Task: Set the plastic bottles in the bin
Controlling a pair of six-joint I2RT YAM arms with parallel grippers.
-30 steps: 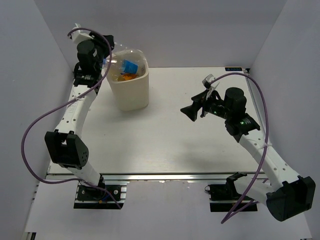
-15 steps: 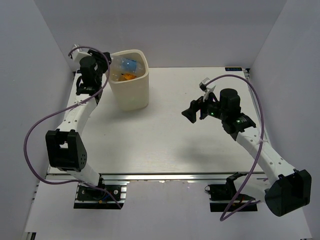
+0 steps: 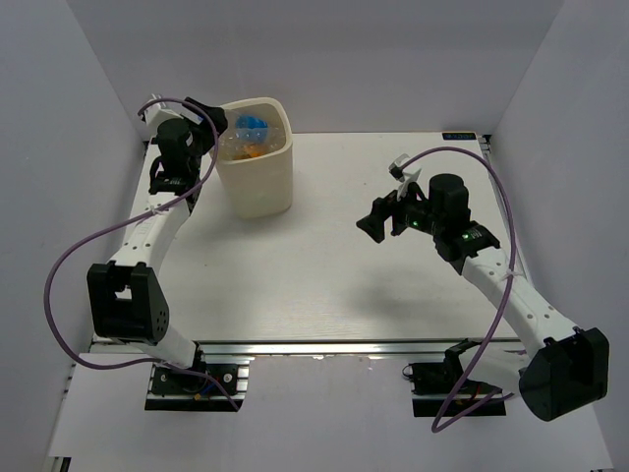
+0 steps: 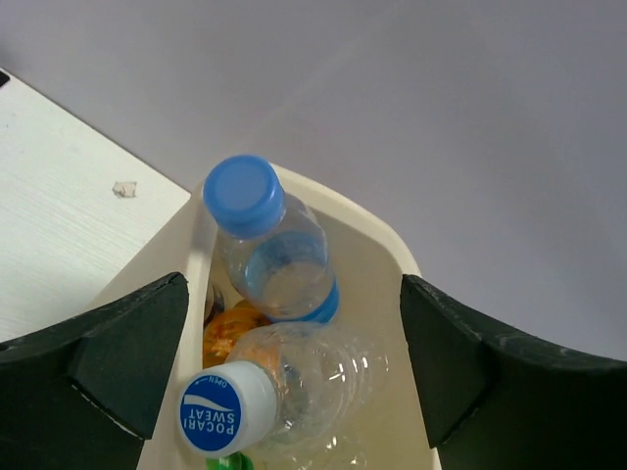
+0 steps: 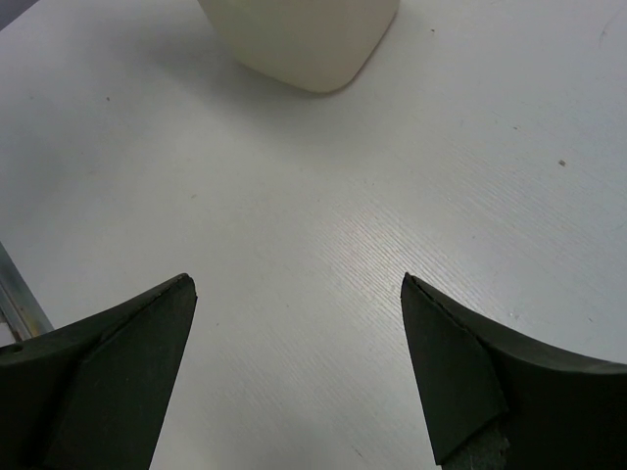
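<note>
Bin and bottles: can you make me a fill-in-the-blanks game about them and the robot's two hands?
1. The left hand hangs above the rim of the bin with its jaws ____.
2. The clear bottle leaning on the bin's wall has a ____ cap.
3. The right hand is over the table and holds ____.
4. Every bottle in view is ____ the bin.

Missing words: open; blue; nothing; inside.
</note>
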